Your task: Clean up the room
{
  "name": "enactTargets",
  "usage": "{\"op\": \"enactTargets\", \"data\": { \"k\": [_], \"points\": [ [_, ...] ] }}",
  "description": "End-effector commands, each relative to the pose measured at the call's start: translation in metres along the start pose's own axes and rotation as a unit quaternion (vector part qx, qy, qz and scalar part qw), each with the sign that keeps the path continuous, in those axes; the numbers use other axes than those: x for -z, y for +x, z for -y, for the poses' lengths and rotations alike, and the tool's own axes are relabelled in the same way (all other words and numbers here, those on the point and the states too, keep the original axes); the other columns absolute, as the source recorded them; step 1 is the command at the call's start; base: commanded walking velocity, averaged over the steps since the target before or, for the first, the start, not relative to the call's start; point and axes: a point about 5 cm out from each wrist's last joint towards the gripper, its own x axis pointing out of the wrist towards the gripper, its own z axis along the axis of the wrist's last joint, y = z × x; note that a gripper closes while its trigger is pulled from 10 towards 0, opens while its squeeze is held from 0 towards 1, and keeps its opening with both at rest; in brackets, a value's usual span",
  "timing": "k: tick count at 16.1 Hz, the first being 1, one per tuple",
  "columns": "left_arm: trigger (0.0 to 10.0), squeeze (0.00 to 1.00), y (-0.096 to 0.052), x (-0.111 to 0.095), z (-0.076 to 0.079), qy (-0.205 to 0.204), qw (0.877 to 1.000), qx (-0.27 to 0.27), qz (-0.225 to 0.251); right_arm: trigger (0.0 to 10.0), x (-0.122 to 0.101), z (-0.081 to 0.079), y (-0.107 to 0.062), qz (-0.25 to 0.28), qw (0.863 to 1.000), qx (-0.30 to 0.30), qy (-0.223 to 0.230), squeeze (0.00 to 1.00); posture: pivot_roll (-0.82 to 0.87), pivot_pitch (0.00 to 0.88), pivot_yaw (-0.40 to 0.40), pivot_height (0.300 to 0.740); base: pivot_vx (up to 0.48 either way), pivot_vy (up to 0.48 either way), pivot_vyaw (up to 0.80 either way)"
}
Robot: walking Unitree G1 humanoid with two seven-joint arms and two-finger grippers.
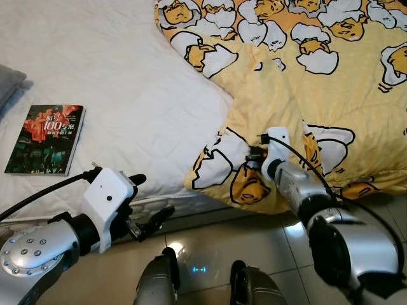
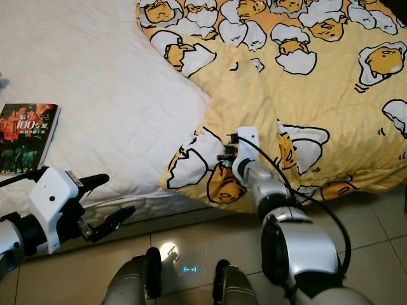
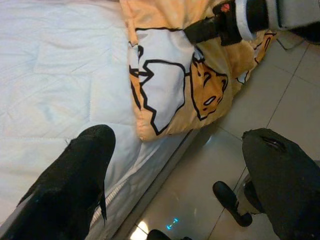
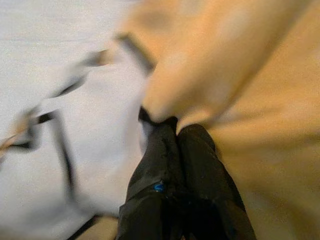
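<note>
Two grippers are up front of the robot, w/ the bed straight ahead. Right gripper (image 1: 257,154) is at the lower corner of the yellow blanket (image 1: 305,82), fingers (image 4: 192,150) pinched tight together on a fold of the fabric; right wrist view is blurred but shows cloth bunched just past the tips. Blanket has a cartoon egg print and covers the right part of the bed, its lower edge drooping over the mattress side toward the floor (image 1: 210,248), corner lying with the printed side up. Left gripper (image 1: 147,204) hovers near the mattress edge, left of the blanket corner, fingers (image 3: 75,185) spread wide apart and holding nothing; left wrist view looks between them at the mattress edge, blanket corner and tiles. White quilted mattress (image 1: 127,82) takes up the left and centre of the bed. Book (image 1: 46,139) w/ a dark red cover lies flat on the mattress near its left side, well apart from the blanket and from both grippers. Grey pillow corner (image 1: 9,81) sits at the far left edge, just above the book. Floor is glossy tile w/ a light reflection, and the robot's feet are at the bottom centre.
</note>
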Motion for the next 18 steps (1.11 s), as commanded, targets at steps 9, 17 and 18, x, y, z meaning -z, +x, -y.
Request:
{"op": "enactTargets", "data": {
  "k": [9,17,18],
  "points": [
    [10.0,0.00,0.011,0.000,0.000,0.002,1.000,0.017,0.006,0.0,0.080,-0.027,-0.044,-0.132,0.914,-0.364,-0.124,0.00,0.23,0.237,0.019,0.740,0.000,0.000,0.00],
    [10.0,0.00,0.022,0.006,0.003,-0.004,1.000,0.018,0.011,10.0,0.040,-0.018,-0.011,-0.028,0.988,-0.093,-0.117,1.00,0.22,0.210,0.019,0.740,0.000,0.000,0.00],
    [10.0,0.00,0.023,0.006,0.002,-0.005,1.000,0.016,0.012,10.0,0.034,-0.015,-0.009,-0.017,0.992,-0.067,-0.106,1.00,0.22,0.197,0.014,0.740,0.000,0.000,0.00]
  ]
}}
